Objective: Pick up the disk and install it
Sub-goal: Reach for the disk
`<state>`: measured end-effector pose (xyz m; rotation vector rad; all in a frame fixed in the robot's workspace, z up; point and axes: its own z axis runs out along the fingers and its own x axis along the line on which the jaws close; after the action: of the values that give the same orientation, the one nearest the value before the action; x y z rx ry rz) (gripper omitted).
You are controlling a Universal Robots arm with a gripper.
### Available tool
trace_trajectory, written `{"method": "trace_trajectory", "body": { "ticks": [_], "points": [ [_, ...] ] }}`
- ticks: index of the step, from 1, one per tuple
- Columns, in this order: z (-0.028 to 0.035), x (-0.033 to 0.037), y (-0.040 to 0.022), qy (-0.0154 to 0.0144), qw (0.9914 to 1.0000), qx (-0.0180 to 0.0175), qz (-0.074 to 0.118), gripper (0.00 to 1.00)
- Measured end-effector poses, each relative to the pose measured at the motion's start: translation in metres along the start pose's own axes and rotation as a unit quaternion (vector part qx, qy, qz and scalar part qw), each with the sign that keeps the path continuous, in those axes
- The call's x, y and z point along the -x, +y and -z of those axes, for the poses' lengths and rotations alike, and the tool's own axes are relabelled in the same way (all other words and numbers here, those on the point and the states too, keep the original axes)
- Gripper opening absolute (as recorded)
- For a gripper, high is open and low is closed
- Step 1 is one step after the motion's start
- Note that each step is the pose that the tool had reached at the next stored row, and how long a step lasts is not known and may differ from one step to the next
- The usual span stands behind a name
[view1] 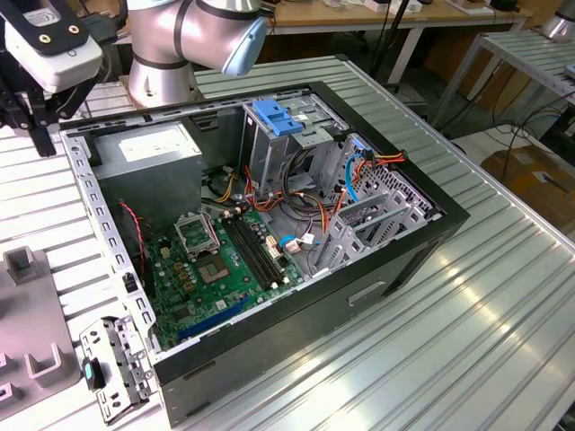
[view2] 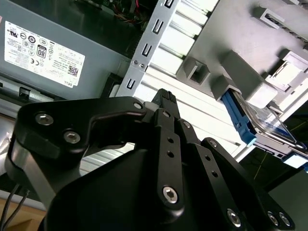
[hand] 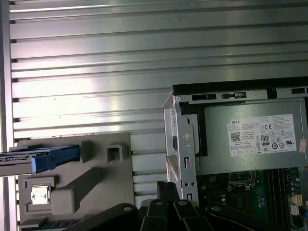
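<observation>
**Pincer over the ribbed metal desk (hand: 144, 57), disk not yet taken.**
My black pincer (view2: 165, 96), clenched shut, carries no disk. The flat silver disk with its light blue plastic bracket (view2: 267, 122) stands apart in the grey plastic holder (view2: 226, 33). A skewed approach could strike the holder's blocks or catch only the bracket, which might then slip.

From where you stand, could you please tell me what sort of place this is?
Probably a robotics lab: an open black computer case lies on a ribbed aluminium table, beside a silver robot arm, with wooden workbenches behind.
</observation>
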<state>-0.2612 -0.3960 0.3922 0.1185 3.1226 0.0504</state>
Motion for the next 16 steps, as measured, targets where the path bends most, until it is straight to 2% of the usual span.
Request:
{"method": "trace_trajectory", "body": {
  "ticks": [5,12,13,16],
  "points": [
    [0.0001,-0.0114,-0.0008,0.0004,1.00000,0.0000,0.000,0.11],
    [0.0001,-0.0352,-0.0001,0.0013,1.00000,-0.0001,0.000,0.11],
    [0.0000,-0.0421,0.0011,0.0017,1.00000,-0.0001,0.000,0.11],
    [-0.0003,-0.0537,0.0033,0.0025,1.00000,-0.0002,0.000,0.11]
  ]
}}
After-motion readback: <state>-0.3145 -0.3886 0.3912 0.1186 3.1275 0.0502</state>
